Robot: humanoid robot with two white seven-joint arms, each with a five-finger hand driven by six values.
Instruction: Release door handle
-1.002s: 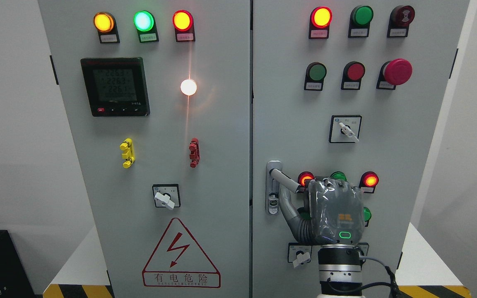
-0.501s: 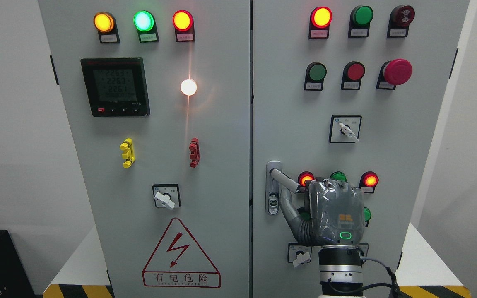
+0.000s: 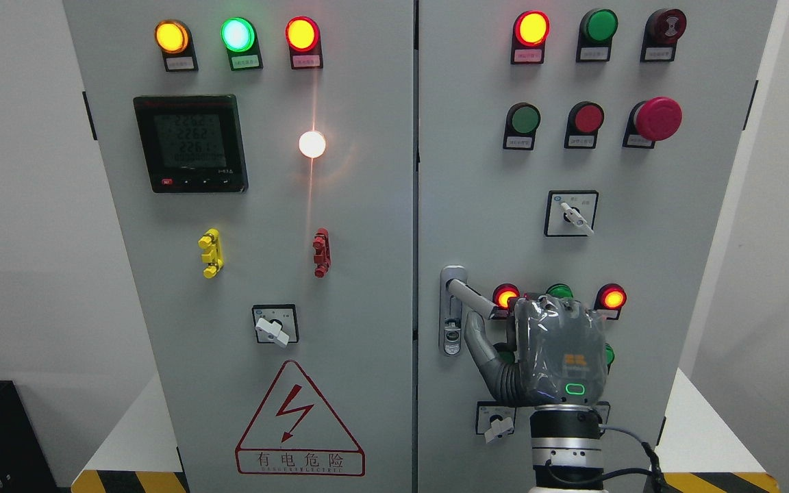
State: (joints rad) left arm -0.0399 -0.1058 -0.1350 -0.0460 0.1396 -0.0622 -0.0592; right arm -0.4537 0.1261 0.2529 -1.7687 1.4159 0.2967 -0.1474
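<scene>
The right hand [image 3: 559, 352] stood upright at about 5 o'clock in the head view, its back to the camera, with the forearm rising from the bottom edge. Its fingers were curled forward just right of the door handle [image 3: 468, 296], and the thumb [image 3: 480, 342] reached up to 11 o'clock just under it. The handle sloped from its plate on the right cabinet door [image 3: 641, 226] toward the hand

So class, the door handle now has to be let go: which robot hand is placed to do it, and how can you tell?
The right robot hand. Its arm enters from the lower right, and it sits at the door handle on the right door, thumb just beneath the lever. The left is not in view.
</scene>
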